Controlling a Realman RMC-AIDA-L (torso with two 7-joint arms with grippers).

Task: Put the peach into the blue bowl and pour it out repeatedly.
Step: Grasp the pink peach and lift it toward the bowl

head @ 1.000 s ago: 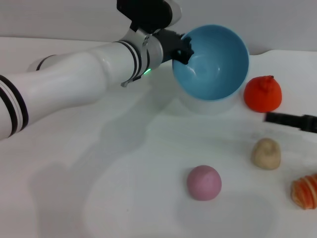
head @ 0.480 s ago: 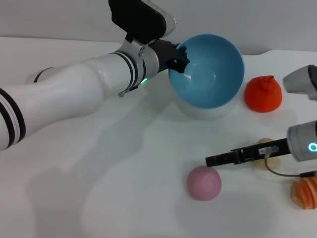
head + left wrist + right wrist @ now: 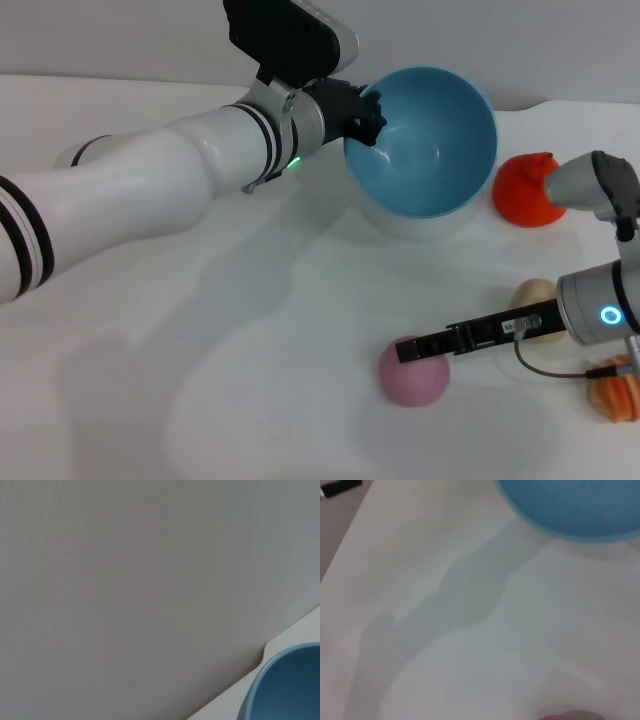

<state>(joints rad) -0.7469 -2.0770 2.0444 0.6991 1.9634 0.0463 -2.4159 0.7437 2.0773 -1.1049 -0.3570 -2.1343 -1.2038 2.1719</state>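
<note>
White table [image 3: 200, 340]: our left gripper [image 3: 368, 110] pinches the tilted bowl's [image 3: 425, 140] rim. Our right gripper [image 3: 410, 349] reaches just above the peach [image 3: 412, 375]; we cannot tell its finger state.

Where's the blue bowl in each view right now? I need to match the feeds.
Head view: bowl upper centre, tilted, left gripper clamped on its rim.
Left wrist view: bowl in the lower right corner.
Right wrist view: bowl along the top edge.
Shared landmark: the white table.
</note>
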